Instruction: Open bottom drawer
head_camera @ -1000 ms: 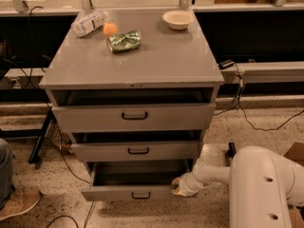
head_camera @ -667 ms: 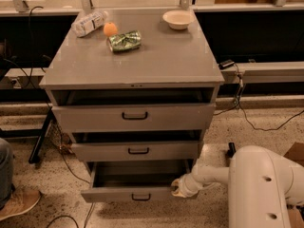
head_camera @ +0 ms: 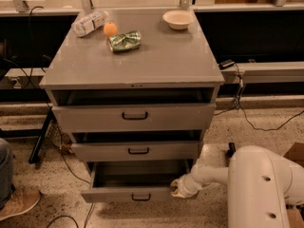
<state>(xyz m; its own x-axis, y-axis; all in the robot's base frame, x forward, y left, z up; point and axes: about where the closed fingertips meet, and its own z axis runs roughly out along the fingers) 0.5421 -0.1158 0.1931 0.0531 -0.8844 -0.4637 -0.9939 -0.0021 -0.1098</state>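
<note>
The bottom drawer (head_camera: 114, 194) is the lowest and slimmest grey front of the cabinet, with a small black bar handle (head_camera: 141, 197). It stands pulled out, showing its plain grey tray (head_camera: 137, 179). My gripper (head_camera: 175, 188) sits at the drawer's right end, against the top edge of its front panel. The white arm (head_camera: 213, 174) reaches in from the lower right. The fingertips are pressed into the drawer corner.
The middle drawer (head_camera: 135, 151) and top drawer (head_camera: 133, 117) are slightly open above. On the cabinet top (head_camera: 152, 61) lie a plastic bottle (head_camera: 89, 23), an orange (head_camera: 110, 29), a green bag (head_camera: 124, 40) and a white bowl (head_camera: 177, 19). A person's shoe (head_camera: 16, 202) is at lower left. Cables run on the floor.
The bottom drawer has slid a little further out toward the camera, and my gripper has moved with its right end.
</note>
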